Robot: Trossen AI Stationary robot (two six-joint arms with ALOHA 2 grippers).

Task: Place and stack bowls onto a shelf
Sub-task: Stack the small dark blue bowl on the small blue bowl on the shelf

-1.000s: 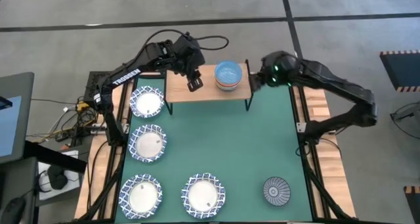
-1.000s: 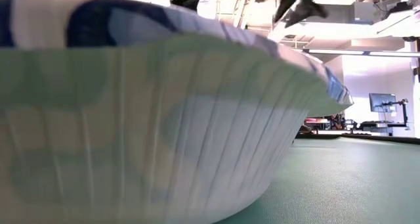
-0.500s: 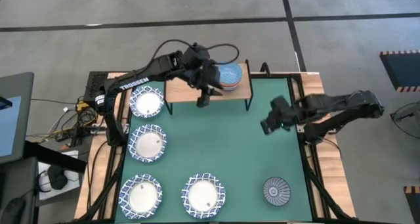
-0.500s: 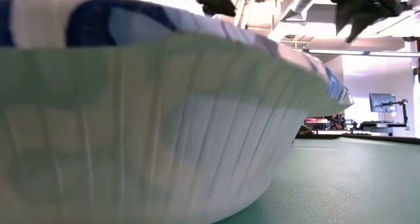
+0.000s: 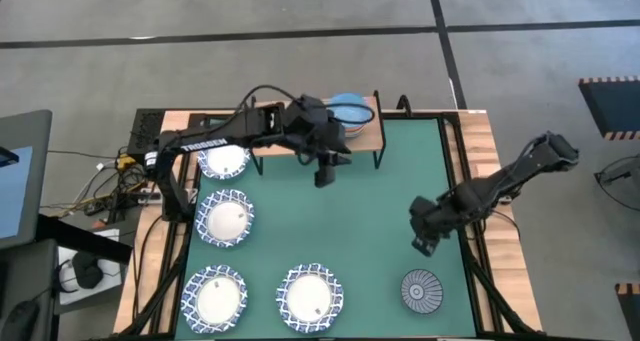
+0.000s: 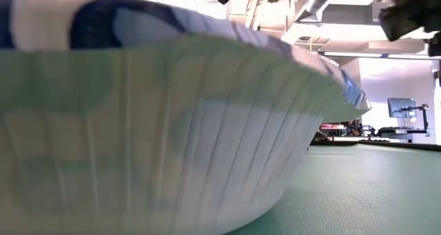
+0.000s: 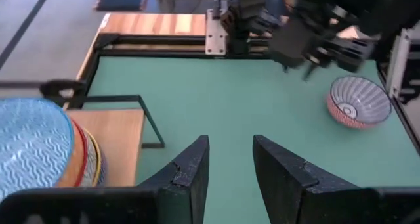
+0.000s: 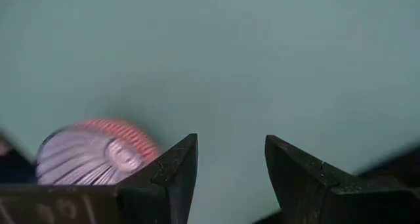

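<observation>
Several wide blue-lattice bowls (image 5: 225,218) rest on the green mat's left and near parts; one (image 6: 151,125) fills the low view. The blue-grey ray-patterned bowl (image 5: 421,289) stands at the near right and also shows in the wrist views (image 7: 357,102) (image 8: 92,152). A stack of small bowls, pale blue on top (image 5: 348,109) (image 7: 33,145), sits on the shelf's wooden plank (image 5: 365,139). My left gripper (image 5: 323,173) (image 7: 230,165) hangs open just in front of the shelf. My right gripper (image 5: 424,243) (image 8: 230,165) is open above the mat, slightly to the far side of the ray-patterned bowl.
The green mat (image 5: 370,211) lies bare between the shelf and the near bowls. Wooden table strips and black frame rails (image 5: 470,181) border the mat. Cables and equipment (image 5: 110,181) lie off the table's left side.
My left gripper has swung from above the shelf's left part toward the right and the near edge, ending in front of the shelf. My right gripper has left the shelf's right end and travelled toward the near edge, closing in on the ray-patterned bowl.
</observation>
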